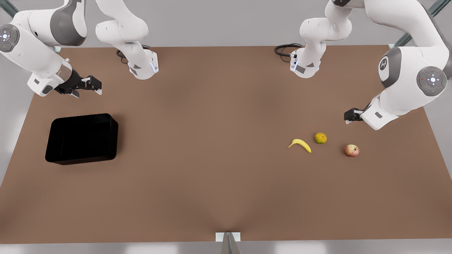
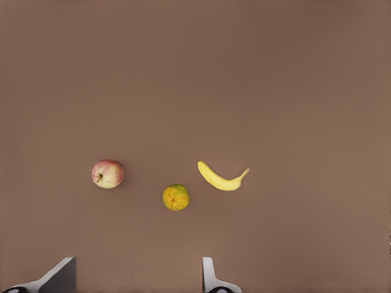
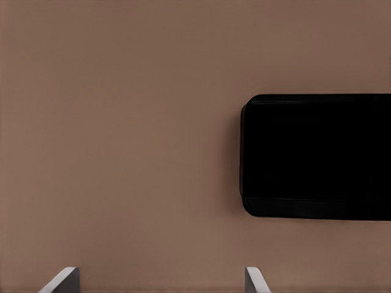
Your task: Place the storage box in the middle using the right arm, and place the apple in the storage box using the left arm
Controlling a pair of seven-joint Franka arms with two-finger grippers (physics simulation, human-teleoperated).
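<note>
Sitting nearest the cam on brown table [image 1: 219, 176]: storage box [image 1: 82, 138] at approx 9 o'clock of table ctr, open side up, nothing in it; apple [image 1: 351, 150] at approx 3 o'clock, w/ yellow-green fruit [image 1: 320, 138] & banana [image 1: 300, 144] just beside, toward ctr, none touching. Hovering farther back: right gripper [image 1: 92, 85] at 12 o'clock of box, fingers [image 3: 64, 279] spread wide, gripping nothing; left gripper [image 1: 349, 115] at 12 o'clock of apple, fingers [image 2: 58, 278] also wide apart, carrying nothing. Showing apple [image 2: 107, 174] well clear of fingertips in left wrist view.
</note>
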